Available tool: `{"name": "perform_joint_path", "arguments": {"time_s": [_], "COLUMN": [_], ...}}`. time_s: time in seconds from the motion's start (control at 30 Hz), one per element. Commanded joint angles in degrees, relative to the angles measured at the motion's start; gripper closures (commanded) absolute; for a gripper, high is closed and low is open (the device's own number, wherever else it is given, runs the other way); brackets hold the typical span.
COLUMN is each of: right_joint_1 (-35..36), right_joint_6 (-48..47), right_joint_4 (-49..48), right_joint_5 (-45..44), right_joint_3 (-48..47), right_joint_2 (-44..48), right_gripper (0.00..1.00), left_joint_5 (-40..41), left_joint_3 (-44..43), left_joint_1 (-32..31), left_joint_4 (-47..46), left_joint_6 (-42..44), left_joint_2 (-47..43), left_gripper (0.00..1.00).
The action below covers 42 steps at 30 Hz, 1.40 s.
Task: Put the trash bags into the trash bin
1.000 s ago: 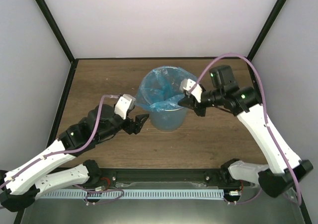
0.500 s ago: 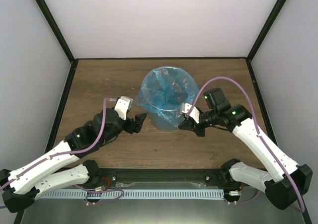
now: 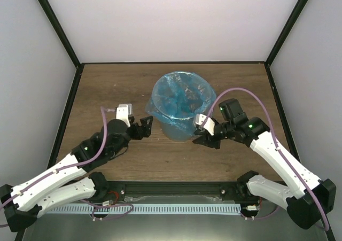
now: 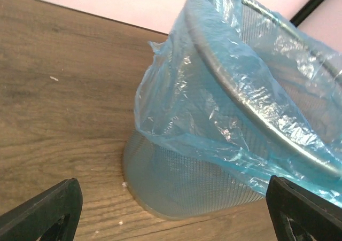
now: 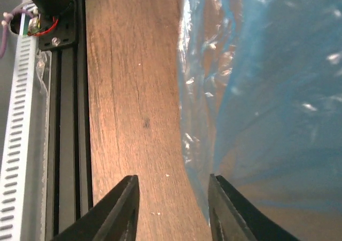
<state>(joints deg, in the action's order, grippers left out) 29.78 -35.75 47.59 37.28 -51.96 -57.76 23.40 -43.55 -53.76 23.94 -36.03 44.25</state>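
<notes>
The trash bin (image 3: 179, 132) stands upright at the table's middle. The light-blue trash bag (image 3: 179, 94) lines it, and its edge is folded out over the rim and hangs down the sides. My left gripper (image 3: 142, 127) is open and empty, at the bin's left side, a short way off. In the left wrist view the bin (image 4: 187, 187) and bag (image 4: 224, 91) fill the space between my wide-spread fingertips (image 4: 51, 209). My right gripper (image 3: 203, 138) is open and empty, a little below the rim at the bin's right side. In the right wrist view the bag's hanging edge (image 5: 203, 145) reaches between my fingers.
The wooden table (image 3: 107, 86) is walled on three sides by white panels with black corner posts. A black rail and white cable strip (image 5: 21, 145) run along the near edge, between the arm bases.
My right gripper has come down from the bin's rim to a little below it, beside the bin's right side. My left gripper has drawn back a little to the left. The bag's right edge now hangs lower.
</notes>
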Motion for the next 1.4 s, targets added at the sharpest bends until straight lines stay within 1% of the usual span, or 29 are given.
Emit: {"name": "perform_joint_path", "arguments": {"time_s": [0.0, 0.07, 0.13, 0.17, 0.23, 0.3, 0.37, 0.43, 0.53, 0.6, 0.7, 0.83, 0.93, 1.0, 1.13, 1.27, 1.33, 1.37], "right_joint_1": [0.46, -1.58, -5.28, -8.16, -15.07, -20.65, -25.43, -32.12, -42.36, -45.63, -45.76, -45.73, -45.54, -45.11, -42.7, -38.57, -37.54, -37.36], "right_joint_6": [-1.9, -1.91, -3.56, -4.49, -6.42, -7.63, -4.04, 1.51, 11.56, 16.38, 18.95, 19.49, 20.09, 20.99, 22.63, 23.58, 25.48, 26.07], "right_joint_4": [5.38, 7.42, 10.55, 11.53, 14.25, 17.55, 16.99, 13.6, 5.76, 1.57, -0.9, -1.83, -3.35, -4.58, -7.01, -8.71, -10.89, -11.85], "right_joint_5": [0.12, 0.21, 2.98, 5.5, 13.55, 20.17, 22.84, 24.87, 26.2, 24.97, 22.5, 24.97, 28.04, 28.45, 29.58, 30.44, 29.88, 29.63], "right_joint_3": [-5.4, -8.19, -11.68, -13.37, -17.69, -22.73, -26.4, -27.84, -26.44, -24.09, -20.47, -17.82, -16.05, -15.24, -14.08, -12.56, -11.22, -10.74], "right_joint_2": [6.43, 7.83, 6.35, 5.55, 3.23, -0.77, -5.32, -8.67, -11.51, -12.37, -13.25, -16.17, -18.57, -20.21, -21.82, -21.47, -21.06, -21.11], "right_gripper": [0.58, 0.51, 0.48, 0.47, 0.46, 0.45, 0.43, 0.38, 0.28, 0.24, 0.18, 0.18, 0.2, 0.2, 0.2, 0.21, 0.23, 0.25], "left_joint_5": [1.03, 1.1, -0.46, -1.76, -4.48, -6.25, -8.36, -11.73, -13.87, -14.33, -15.78, -18.56, -19.63, -20.61, -22.19, -21.97, -21.74, -21.76], "left_joint_3": [1.78, 1.95, 2.32, 2.72, 3.44, 2.95, 1.97, 1.28, 0.65, 0.69, 1.94, 3.03, 2.36, 2.15, 1.12, 0.97, 1.09, 1.22], "left_joint_1": [1.07, 2.46, 4.5, 5.48, 7.14, 8.77, 10.27, 11.41, 12.09, 12.21, 12.36, 12.6, 12.66, 12.68, 12.63, 12.7, 12.67, 12.65], "left_joint_4": [-3.26, -2.87, -3.81, -5.74, -8.47, -8.95, -9.08, -10.15, -11.49, -11.59, -14.02, -20.03, -21.73, -23.27, -23.89, -23.8, -23.93, -24.17], "left_joint_6": [-10.68, -14.85, -18.8, -19.96, -22.31, -23.68, -23.66, -23.03, -22.48, -22.82, -22.95, -22.9, -22.9, -22.77, -22.9, -22.94, -22.94, -22.9], "left_joint_2": [-2.21, -2.32, -2.23, -2.17, -1.82, -0.4, 2.91, 5.11, 7.0, 7.71, 8.31, 10.13, 12.54, 13.91, 16.35, 17.1, 17.16, 17.23], "left_gripper": [0.02, 0.01, 0.01, 0.01, 0.03, 0.05, 0.07, 0.1, 0.12, 0.12, 0.13, 0.14, 0.17, 0.21, 0.31, 0.45, 0.54, 0.61]}}
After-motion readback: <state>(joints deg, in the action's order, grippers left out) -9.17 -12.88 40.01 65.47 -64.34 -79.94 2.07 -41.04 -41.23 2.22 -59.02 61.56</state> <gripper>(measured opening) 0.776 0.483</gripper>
